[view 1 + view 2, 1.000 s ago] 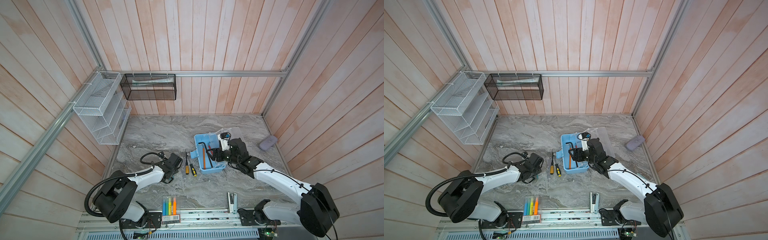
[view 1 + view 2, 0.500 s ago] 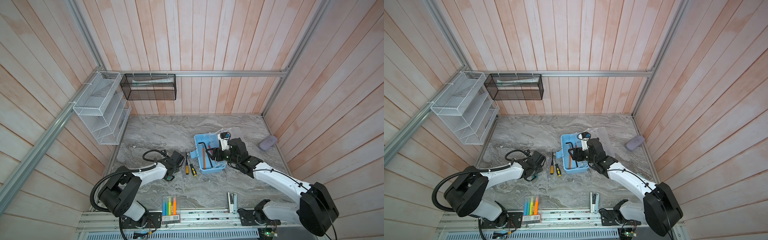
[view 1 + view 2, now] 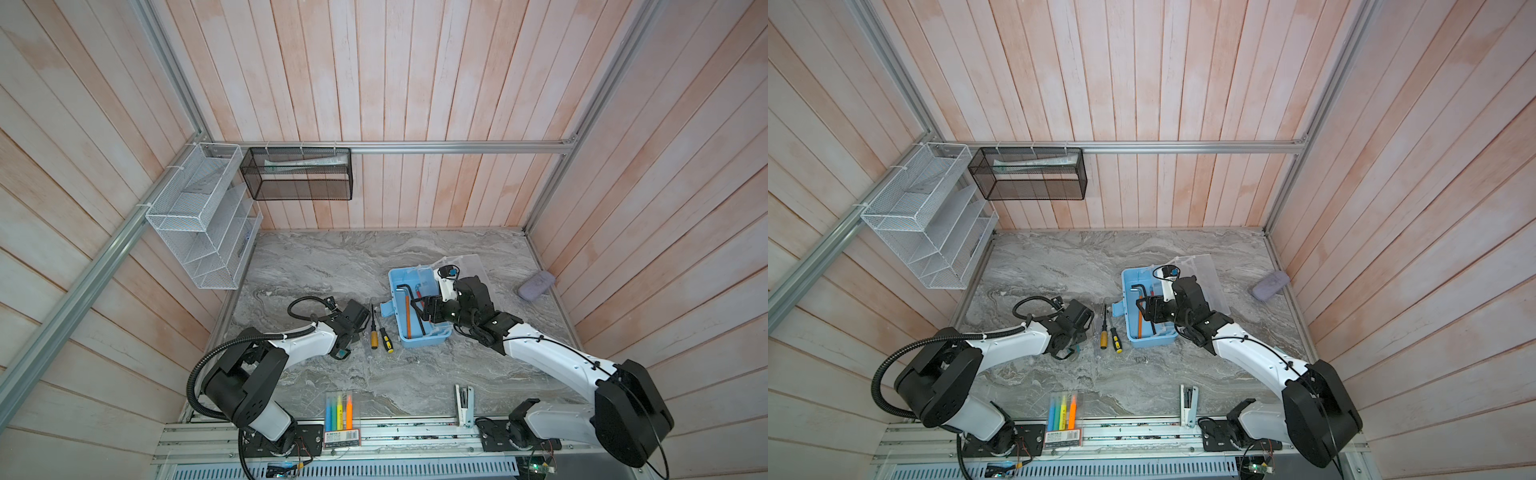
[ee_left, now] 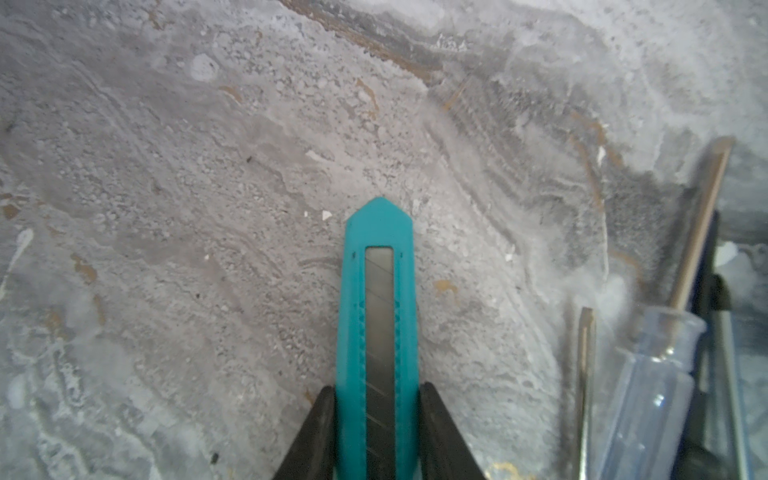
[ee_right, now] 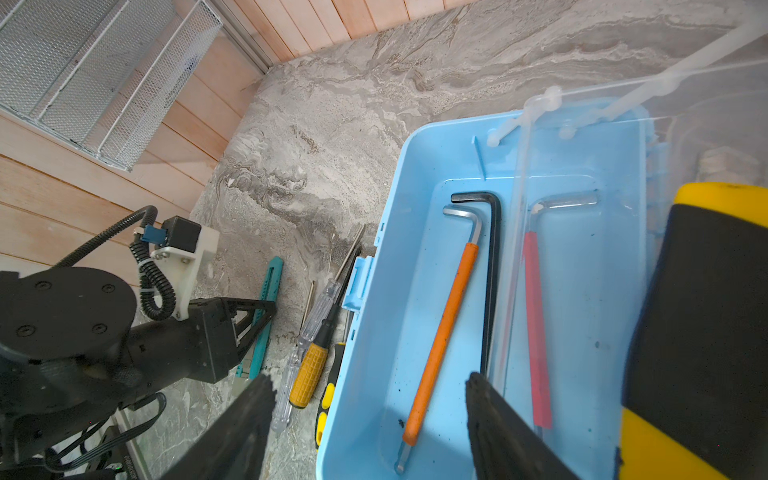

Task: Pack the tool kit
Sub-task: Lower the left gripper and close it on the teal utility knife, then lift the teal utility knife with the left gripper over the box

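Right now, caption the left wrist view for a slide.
Left gripper clamps the teal utility knife lying on the marble table, clear-handled screwdriver beside it.

On the grey marbled tabletop [image 3: 332, 266], a clear pack of highlighters [image 3: 340, 410] and a white stapler [image 3: 464, 404] lie at the near edge, well apart, a lavender-grey oblong [image 3: 536, 285], possibly a soft case, sits by the right wall, and a white mesh rack [image 3: 199, 216] and a black mesh basket [image 3: 299, 176] hang in the far left corner.
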`<action>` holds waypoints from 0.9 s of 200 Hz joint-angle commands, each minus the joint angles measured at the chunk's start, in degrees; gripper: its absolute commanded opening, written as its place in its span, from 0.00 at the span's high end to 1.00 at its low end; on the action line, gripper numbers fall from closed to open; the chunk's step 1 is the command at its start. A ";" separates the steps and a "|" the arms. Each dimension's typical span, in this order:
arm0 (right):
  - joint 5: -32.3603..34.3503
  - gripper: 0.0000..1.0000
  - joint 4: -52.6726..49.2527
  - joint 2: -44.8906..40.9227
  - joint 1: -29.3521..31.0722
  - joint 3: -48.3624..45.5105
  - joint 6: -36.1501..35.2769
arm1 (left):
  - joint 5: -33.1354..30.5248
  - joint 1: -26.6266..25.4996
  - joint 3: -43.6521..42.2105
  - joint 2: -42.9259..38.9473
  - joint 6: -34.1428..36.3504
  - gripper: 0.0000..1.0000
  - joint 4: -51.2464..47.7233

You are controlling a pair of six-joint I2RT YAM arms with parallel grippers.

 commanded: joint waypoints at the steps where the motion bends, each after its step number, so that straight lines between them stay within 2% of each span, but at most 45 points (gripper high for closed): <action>1: 0.42 0.27 0.84 0.66 0.06 0.73 0.27 | 4.45 0.47 -1.71 2.64 0.02 0.74 -2.68; 109: -0.44 0.27 1.30 1.20 -0.97 1.22 1.40 | 4.79 1.53 1.04 -5.85 1.89 0.76 -6.13; 180: -2.17 0.27 1.78 -1.19 -3.16 0.96 2.91 | 8.76 0.20 6.37 -12.61 2.11 0.80 -7.32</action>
